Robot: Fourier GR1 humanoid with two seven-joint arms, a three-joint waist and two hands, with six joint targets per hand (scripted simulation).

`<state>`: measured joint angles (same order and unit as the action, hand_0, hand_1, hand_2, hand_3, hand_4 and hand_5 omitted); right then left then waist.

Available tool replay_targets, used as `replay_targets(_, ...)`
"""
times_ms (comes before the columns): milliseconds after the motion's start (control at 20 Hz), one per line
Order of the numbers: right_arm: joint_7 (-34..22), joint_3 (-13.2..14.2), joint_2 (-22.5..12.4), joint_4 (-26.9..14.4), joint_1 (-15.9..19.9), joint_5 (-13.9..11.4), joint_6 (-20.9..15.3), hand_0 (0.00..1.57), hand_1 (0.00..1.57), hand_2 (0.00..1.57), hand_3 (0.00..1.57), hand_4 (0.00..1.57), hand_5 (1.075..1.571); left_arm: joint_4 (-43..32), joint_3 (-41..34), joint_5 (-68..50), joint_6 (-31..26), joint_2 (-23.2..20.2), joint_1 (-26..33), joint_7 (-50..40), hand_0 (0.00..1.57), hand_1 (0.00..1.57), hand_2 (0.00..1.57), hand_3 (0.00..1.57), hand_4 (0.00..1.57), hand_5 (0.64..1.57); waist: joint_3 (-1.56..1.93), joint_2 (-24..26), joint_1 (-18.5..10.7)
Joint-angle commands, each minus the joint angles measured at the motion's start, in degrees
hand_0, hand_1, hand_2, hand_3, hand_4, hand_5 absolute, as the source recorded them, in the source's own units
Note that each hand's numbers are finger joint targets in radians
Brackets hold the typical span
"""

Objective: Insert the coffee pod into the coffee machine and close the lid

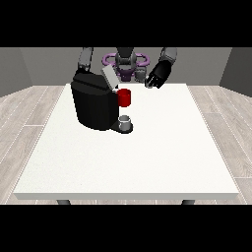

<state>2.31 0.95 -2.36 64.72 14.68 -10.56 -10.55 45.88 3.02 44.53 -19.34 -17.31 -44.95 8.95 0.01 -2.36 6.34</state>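
White table (128,167) fronts my view: a grey thing (126,123) sits at the black coffee machine (93,104), lid (109,78) raised, well apart from the hand at the view's right (156,78); its fingers I cannot tell.

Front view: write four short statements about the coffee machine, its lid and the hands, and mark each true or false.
1. The coffee machine stands on the white table. True.
2. The machine's lid is shut flat. False: it is raised and tilted.
3. A red thing at the machine shows on its right side in the view. True.
4. The hand at the view's right rests on the machine. False: it is apart from the machine, to its right in the view.
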Motion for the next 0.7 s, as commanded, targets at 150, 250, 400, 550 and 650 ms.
replay_targets(150,0.6,-0.2,1.0,2.5,3.3,1.7,1.7,0.0,0.0,0.0,0.0,0.0,1.571,0.5,-3.5,-1.5,-5.4,-3.7,-9.4,-0.5,1.34,1.34,1.37,1.35,0.56,1.571,0.0,-1.9,3.2)
replay_targets(250,3.6,-0.9,1.8,1.0,0.7,0.8,0.7,0.0,0.0,0.0,0.0,0.0,1.571,0.6,-5.3,-3.5,-6.3,-0.2,-10.8,-5.1,1.38,1.38,1.4,1.38,0.52,1.571,0.02,-1.6,3.5)
replay_targets(400,2.0,-2.0,0.9,4.1,2.4,-0.8,0.2,0.0,0.0,0.0,0.0,0.0,1.571,-1.7,-8.7,-4.5,-6.4,-3.1,-14.8,-6.5,1.22,1.22,1.27,1.29,0.51,1.571,0.0,-3.7,6.8)
replay_targets(550,-0.8,-2.5,1.9,7.6,5.1,0.0,0.8,0.0,0.0,0.0,0.0,0.0,1.571,-3.8,-11.6,-5.4,-7.2,-7.2,-19.0,-6.8,1.2,1.2,1.24,1.26,0.49,1.571,-0.02,-5.9,9.8)
replay_targets(650,-2.0,-0.7,-0.1,7.2,4.6,0.0,0.3,0.0,0.0,0.0,0.0,0.0,1.571,-2.8,-9.9,-4.2,-5.2,-5.0,-17.1,-6.0,1.26,1.26,1.29,1.27,0.49,1.571,-0.01,-5.6,8.7)
